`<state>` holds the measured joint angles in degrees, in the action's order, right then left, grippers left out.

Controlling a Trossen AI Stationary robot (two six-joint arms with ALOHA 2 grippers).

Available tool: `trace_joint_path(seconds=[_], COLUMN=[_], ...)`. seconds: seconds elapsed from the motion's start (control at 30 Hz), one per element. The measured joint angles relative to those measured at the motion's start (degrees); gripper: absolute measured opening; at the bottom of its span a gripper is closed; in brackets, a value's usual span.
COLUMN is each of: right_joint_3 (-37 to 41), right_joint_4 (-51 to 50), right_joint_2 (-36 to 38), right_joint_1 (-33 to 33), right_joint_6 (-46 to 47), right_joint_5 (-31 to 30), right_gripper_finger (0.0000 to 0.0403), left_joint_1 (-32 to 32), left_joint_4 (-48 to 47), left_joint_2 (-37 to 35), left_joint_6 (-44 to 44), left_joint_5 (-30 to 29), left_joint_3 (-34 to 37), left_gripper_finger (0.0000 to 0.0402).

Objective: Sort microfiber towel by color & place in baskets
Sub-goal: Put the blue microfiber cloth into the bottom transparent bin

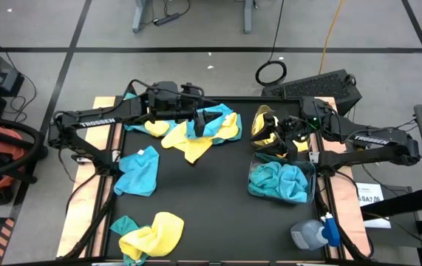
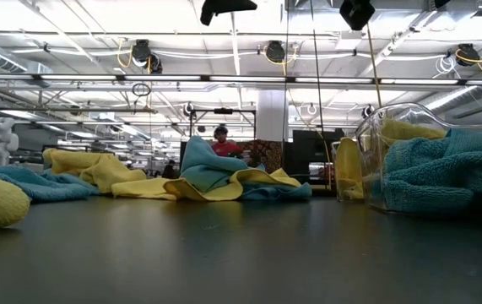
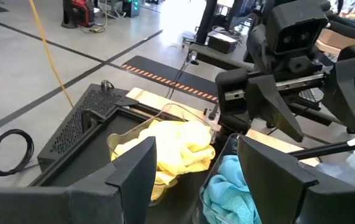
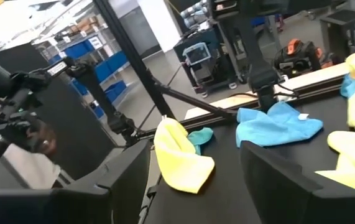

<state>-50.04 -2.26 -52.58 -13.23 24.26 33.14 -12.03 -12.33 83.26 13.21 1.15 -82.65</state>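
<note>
The high view alone shows the whole layout: a mixed heap of towels [image 1: 196, 131] at the table's far middle, a lone teal towel [image 1: 138, 171] left of centre, and a yellow and teal pair [image 1: 150, 235] at the near left edge. Two bins sit on the right, the yellow bin [image 1: 264, 131] farther back and the teal bin [image 1: 281, 182] nearer, with a bottle [image 1: 312, 232] at the near right corner and a large black box beyond the table. The low view adds a person [image 2: 222, 143] far off in the room and shows both arms raised clear of the table. The left gripper [image 1: 198, 117] hangs over the heap, fingers [image 3: 133, 174] apart and holding nothing. The right gripper [image 1: 293, 133] hangs beside the yellow bin, fingers [image 4: 127, 171] also apart and empty.
</note>
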Motion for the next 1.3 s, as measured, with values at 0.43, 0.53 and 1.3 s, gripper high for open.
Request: trace_joint_path(seconds=[0.43, 0.53, 1.3], right_joint_3=[0.0, 0.0, 0.0], right_joint_4=[0.4, 0.3, -22.6], right_joint_2=[-3.7, -4.8, -3.0], right_joint_1=[0.0, 0.0, -0.2], right_joint_6=[-6.1, -6.1, -20.7], right_joint_5=[-3.9, -3.1, 6.7], right_gripper_finger=[0.024, 0.024, 0.024], left_joint_1=[0.0, 0.0, -0.1], left_joint_4=[0.9, 0.9, 9.8], left_joint_2=[0.0, 0.0, 0.0], left_joint_6=[0.0, 0.0, 19.5], left_joint_5=[-1.2, -3.8, -16.2], left_joint_3=[0.0, 0.0, 0.0], left_gripper_finger=[0.0231, 0.0231, 0.0231])
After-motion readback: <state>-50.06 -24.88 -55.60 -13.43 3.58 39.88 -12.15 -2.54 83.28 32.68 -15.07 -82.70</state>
